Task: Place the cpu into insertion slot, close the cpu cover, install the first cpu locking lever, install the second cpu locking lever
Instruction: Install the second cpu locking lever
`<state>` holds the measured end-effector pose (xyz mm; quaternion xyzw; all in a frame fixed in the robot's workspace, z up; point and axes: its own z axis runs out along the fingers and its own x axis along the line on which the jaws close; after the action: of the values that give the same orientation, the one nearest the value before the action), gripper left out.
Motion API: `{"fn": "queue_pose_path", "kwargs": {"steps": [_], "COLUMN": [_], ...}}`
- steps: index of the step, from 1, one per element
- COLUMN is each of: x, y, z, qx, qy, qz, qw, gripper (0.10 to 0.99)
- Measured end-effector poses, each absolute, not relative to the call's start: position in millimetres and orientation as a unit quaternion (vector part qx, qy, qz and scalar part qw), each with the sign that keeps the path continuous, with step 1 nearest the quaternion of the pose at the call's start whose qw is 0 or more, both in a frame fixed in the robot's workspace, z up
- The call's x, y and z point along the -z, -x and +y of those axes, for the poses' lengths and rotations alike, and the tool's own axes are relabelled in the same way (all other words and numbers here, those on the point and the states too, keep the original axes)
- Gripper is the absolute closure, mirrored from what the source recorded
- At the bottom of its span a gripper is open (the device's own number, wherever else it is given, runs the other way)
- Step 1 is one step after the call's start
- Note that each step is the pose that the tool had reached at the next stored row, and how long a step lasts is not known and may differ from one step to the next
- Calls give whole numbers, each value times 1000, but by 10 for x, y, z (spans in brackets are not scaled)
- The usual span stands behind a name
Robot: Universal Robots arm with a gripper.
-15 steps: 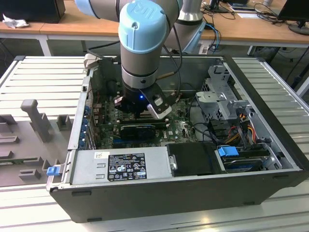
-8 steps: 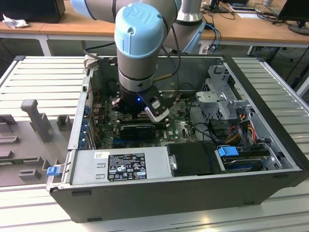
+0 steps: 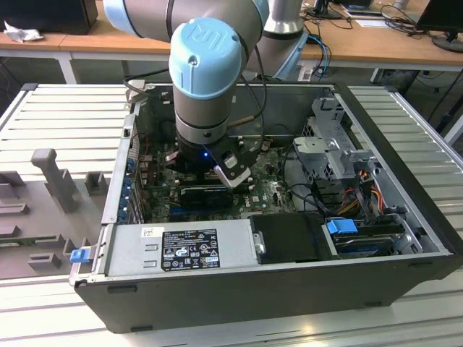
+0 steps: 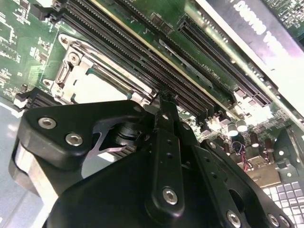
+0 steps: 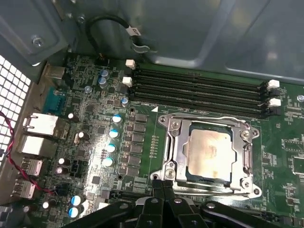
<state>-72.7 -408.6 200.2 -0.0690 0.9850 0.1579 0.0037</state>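
We see the arm (image 3: 210, 69) reaching steeply downward in the exterior view, its blue-capped joint uppermost and the wrist directly below it. The gripper (image 5: 163, 186) hangs at the lowest end of the wrist. In the first wrist view its fingers (image 5: 158, 190) are pressed together, no gap showing between them. In the second wrist view we note the black linkage bars converging on a single narrow tip (image 4: 164, 102), nothing held between.
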Motion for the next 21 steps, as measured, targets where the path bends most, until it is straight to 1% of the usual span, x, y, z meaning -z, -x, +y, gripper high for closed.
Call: {"fn": "queue_pose_path", "kwargs": {"steps": [13,17,21], "x": [-1924,-1920,-2109], "y": [747,748,748], "z": [-4083,-4085,-4084], "qx": [-184,-185,-186], "qy": [83,86,86], "qz": [979,979,979], "qw": [3,3,3], "gripper": [980,980,980]}}
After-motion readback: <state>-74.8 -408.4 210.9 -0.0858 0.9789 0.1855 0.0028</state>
